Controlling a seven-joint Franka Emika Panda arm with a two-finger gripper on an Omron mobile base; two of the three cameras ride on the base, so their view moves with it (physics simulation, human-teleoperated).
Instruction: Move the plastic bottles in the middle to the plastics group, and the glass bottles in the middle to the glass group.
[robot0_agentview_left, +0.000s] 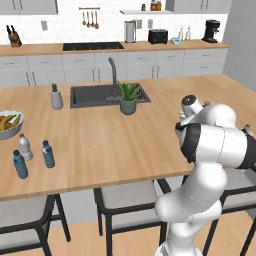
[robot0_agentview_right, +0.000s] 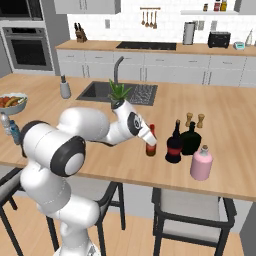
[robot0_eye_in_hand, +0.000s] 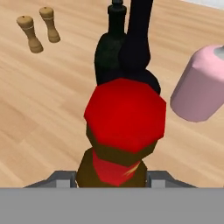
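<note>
The gripper (robot0_agentview_right: 150, 141) is clamping the upright brown bottle (robot0_agentview_right: 151, 142) by its body, positioning it on the worktop (robot0_agentview_right: 225, 125) just beside the tall black bottle (robot0_agentview_right: 174, 142), so the glass group is gathering together

Brown bottle (robot0_agentview_right: 151, 141): upright on the counter (robot0_agentview_right: 230, 125), held at the gripper (robot0_agentview_right: 150, 137).
Tall black bottle (robot0_agentview_right: 174, 143): just right of it.
Squat black bottle (robot0_agentview_right: 191, 138): behind.
Pink bottle (robot0_agentview_right: 201, 162): nearest the counter edge.
</note>
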